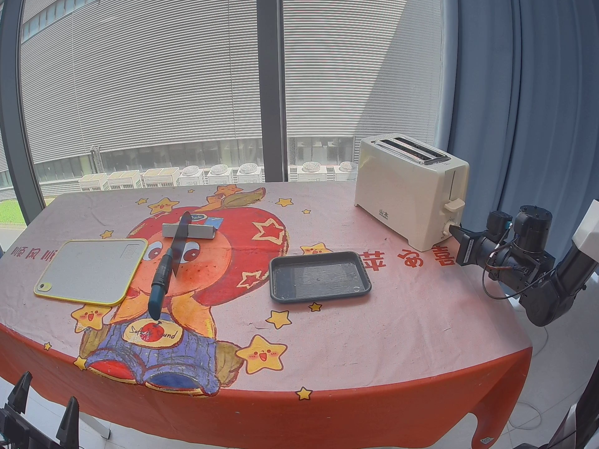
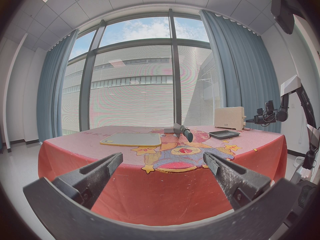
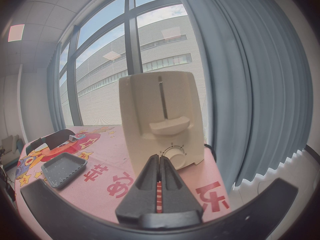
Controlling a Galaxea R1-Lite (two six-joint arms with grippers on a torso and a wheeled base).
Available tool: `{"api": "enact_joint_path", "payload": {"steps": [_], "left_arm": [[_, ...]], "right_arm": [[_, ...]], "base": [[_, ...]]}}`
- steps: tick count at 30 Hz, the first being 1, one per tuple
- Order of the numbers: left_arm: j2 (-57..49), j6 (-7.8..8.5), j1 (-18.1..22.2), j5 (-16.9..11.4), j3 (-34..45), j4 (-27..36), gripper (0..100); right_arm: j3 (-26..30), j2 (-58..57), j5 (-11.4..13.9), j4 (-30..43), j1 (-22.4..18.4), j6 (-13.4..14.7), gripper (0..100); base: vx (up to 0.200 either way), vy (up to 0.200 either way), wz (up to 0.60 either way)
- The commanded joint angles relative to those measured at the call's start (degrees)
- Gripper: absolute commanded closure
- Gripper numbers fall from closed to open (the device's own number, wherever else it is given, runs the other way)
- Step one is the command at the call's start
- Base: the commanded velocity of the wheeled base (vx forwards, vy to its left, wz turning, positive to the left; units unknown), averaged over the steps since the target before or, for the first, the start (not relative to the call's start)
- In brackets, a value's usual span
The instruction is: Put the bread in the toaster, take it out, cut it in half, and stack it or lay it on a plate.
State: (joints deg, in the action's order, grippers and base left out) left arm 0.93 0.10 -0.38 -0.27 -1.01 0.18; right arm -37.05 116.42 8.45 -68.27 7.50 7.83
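Right gripper (image 3: 159, 159) jaws clenched, tips just beside the toaster's (image 1: 409, 197) dial, under the lever. Left gripper (image 2: 162, 156) jaws released, off the worktop's (image 1: 399, 338) near edge. Tray (image 1: 319, 275) mid-worktop; knife (image 1: 165, 269) and cutting board (image 1: 92, 270) further left.

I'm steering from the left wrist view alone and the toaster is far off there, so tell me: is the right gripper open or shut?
Observer: Shut. In the right wrist view the right gripper has its fingers pressed together, with the tips close to the dial of the toaster.
Operator: Where does the lever stand?
Observer: The lever sits at the low end of its track, above the gripper's tips.
Operator: Anything sticking out of the slots?
Observer: Nothing that the head view shows. From above, the slots just look dark.
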Motion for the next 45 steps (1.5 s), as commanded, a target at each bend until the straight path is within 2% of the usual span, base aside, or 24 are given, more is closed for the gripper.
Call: {"api": "enact_joint_path", "payload": {"steps": [1, 9, 14, 45], "left_arm": [[-0.9, -0.01, 0.0, 0.0, 0.9, 0.0, 0], [-0.9, -0.01, 0.0, 0.0, 0.9, 0.0, 0], [-0.9, -0.01, 0.0, 0.0, 0.9, 0.0, 0], [-0.9, -0.01, 0.0, 0.0, 0.9, 0.0, 0]], "right_arm": [[0.0, 1.8, 0.0, -0.1, 0.3, 0.0, 100], [-0.8, 3.6, 0.0, -0.2, 0.3, 0.1, 100], [-1.4, 3.8, -0.3, -0.3, 0.5, 1.2, 100], [-1.9, 5.5, -0.6, -0.2, 0.5, 1.3, 100]], "base": [[0.000, 0.000, 0.00], [0.000, 0.000, 0.00], [0.000, 0.000, 0.00], [0.000, 0.000, 0.00]]}}
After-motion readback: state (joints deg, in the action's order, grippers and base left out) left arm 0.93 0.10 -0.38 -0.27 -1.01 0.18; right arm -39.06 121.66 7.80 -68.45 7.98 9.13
